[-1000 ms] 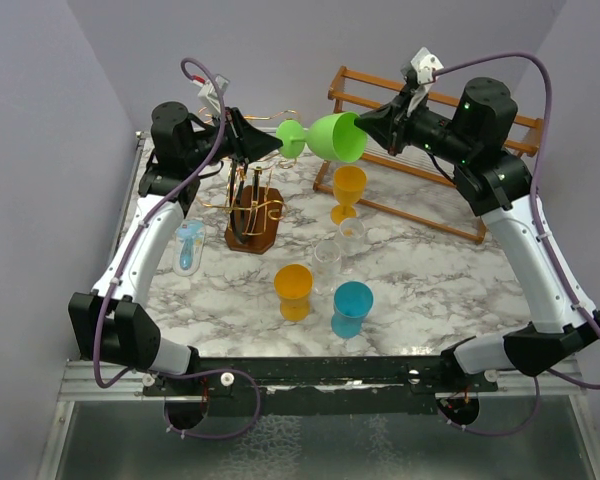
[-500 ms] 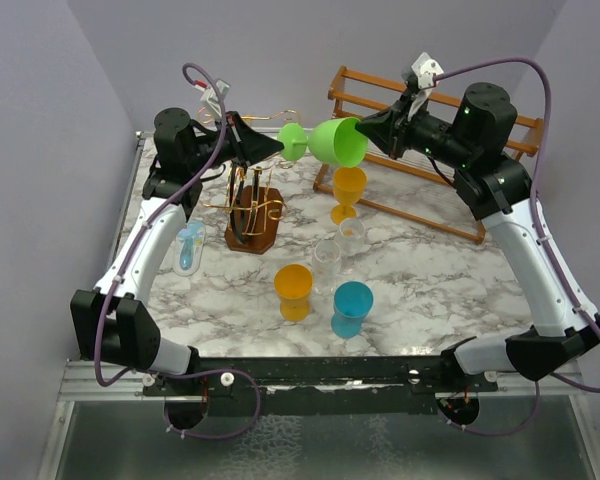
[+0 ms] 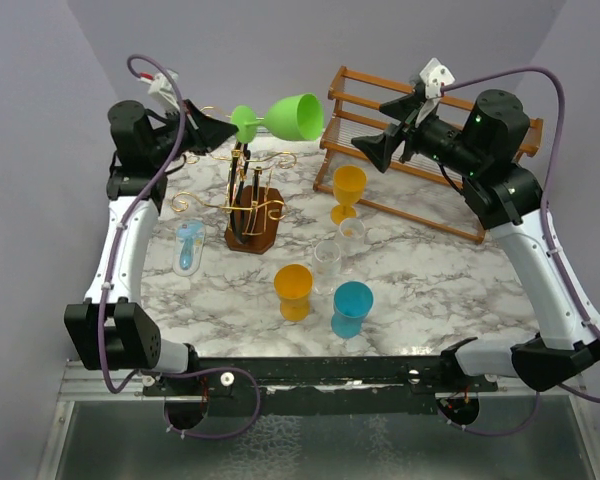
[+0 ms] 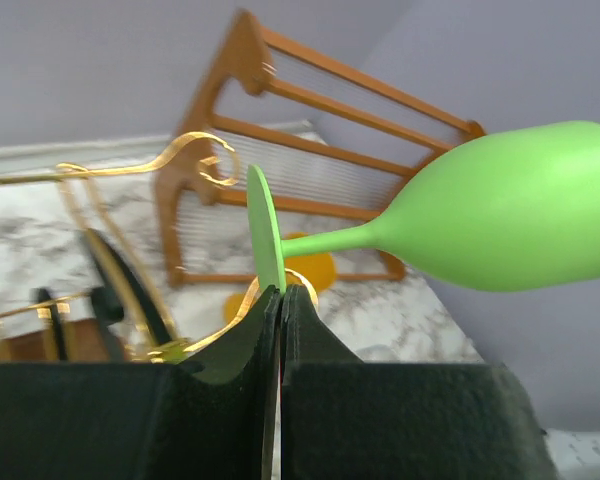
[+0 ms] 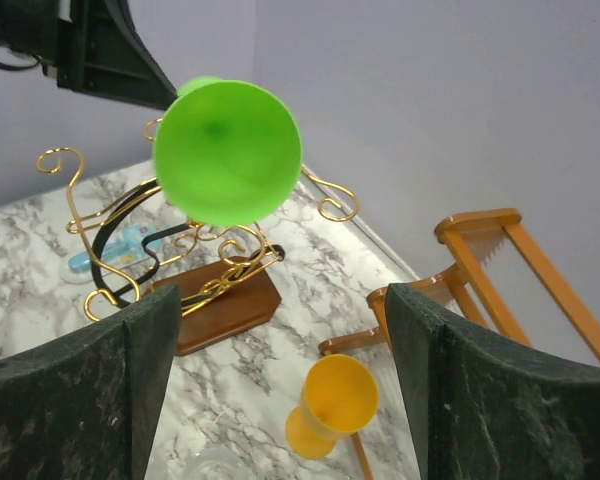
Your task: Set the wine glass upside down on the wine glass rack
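The green wine glass [image 3: 296, 116] hangs sideways in the air, its bowl pointing right, above the gold wire wine glass rack [image 3: 242, 200] on its dark wooden base [image 3: 253, 230]. My left gripper [image 3: 230, 128] is shut on the rim of the glass's flat foot [image 4: 263, 240], with its black fingers [image 4: 310, 340] pressed together. Off to the right of the bowl, my right gripper [image 3: 372, 150] stands open and holds nothing. In the right wrist view the bowl [image 5: 227, 150] faces me, well beyond my gripper [image 5: 280, 300], with the rack's curled arms [image 5: 170, 250] below it.
A larger wooden slatted rack [image 3: 336, 84] stands at the back right under my right arm. On the marble table are a yellow goblet [image 3: 348, 192], two clear glasses [image 3: 327, 258], an orange cup [image 3: 293, 285], a blue cup [image 3: 352, 303] and a pale blue item [image 3: 188, 245].
My right gripper opened, let go of the green bowl and stayed about where it was. My left arm carried the glass left, over the gold rack.
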Available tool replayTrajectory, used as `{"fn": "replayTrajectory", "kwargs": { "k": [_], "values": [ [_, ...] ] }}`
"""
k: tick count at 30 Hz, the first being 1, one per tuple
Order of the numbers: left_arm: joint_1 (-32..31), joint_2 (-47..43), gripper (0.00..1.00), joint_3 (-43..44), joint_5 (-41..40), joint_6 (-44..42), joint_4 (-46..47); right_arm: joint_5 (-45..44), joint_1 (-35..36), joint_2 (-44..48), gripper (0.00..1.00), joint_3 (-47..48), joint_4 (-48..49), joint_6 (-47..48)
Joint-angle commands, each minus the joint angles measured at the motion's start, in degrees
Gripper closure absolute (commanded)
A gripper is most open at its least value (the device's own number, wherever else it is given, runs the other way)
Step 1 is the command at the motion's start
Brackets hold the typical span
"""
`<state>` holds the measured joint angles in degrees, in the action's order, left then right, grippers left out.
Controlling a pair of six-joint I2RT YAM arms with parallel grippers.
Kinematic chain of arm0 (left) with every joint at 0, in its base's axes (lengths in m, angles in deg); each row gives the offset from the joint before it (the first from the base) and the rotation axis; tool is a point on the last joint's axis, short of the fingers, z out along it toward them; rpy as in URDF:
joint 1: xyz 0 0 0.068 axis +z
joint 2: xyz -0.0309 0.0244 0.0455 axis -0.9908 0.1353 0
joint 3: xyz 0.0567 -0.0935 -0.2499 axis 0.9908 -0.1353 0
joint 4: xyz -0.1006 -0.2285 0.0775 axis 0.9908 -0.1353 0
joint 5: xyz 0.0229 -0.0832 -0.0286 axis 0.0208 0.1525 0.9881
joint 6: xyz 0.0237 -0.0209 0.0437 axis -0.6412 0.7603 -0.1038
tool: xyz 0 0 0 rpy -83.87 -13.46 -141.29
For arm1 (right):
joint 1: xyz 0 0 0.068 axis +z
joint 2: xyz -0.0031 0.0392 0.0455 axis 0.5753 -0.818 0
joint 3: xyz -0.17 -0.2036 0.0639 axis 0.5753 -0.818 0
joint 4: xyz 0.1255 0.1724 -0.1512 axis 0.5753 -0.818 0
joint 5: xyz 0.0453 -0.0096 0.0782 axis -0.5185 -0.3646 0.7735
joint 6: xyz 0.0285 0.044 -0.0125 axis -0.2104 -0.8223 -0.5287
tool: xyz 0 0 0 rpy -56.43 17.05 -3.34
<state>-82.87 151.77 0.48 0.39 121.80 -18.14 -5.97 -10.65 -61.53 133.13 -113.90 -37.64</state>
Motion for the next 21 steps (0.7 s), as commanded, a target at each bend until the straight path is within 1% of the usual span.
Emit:
{"fn": "replayTrajectory", "kwargs": {
  "k": [1, 2, 3, 4, 7, 10, 15, 21],
  "values": [
    [4.9, -4.4, 1.00, 8.7, -9.9, -14.2, -13.0, -4.8, 0.1, 2.5, 0.16, 0.1, -0.6, 3.4],
    [5.1, -5.1, 1.00, 10.3, -13.9, -20.8, -15.8, -5.4, 0.1, 2.6, 0.15, 0.1, -1.1, 4.0],
    [5.1, -5.9, 1.00, 11.7, -17.6, -23.7, -18.1, -5.9, 0.1, 2.7, 0.15, 0.1, -1.5, 4.4],
    [5.1, -6.6, 1.00, 12.8, -22.6, -29.1, -19.7, -6.4, 0.1, 2.7, 0.15, 0.2, -2.0, 5.0],
    [5.2, -7.5, 1.00, 16.9, -32.8, -38.8, -24.7, -7.3, 0.1, 2.8, 0.15, -0.3, -3.3, 6.5],
    [5.1, -7.7, 1.00, 20.8, -41.4, -46.2, -27.8, -7.8, 0.1, 2.8, 0.15, -0.9, -4.3, 7.9],
    [5.0, -7.7, 1.00, 24.8, -53.8, -56.9, -29.0, -8.1, 0.1, 3.7, 0.15, -3.1, -4.2, 8.7],
    [4.9, -5.7, 1.00, 25.3, -66.7, -71.2, -28.3, -7.2, 0.1, 4.1, 0.14, -2.9, -5.3, 8.8]
  ]
}}
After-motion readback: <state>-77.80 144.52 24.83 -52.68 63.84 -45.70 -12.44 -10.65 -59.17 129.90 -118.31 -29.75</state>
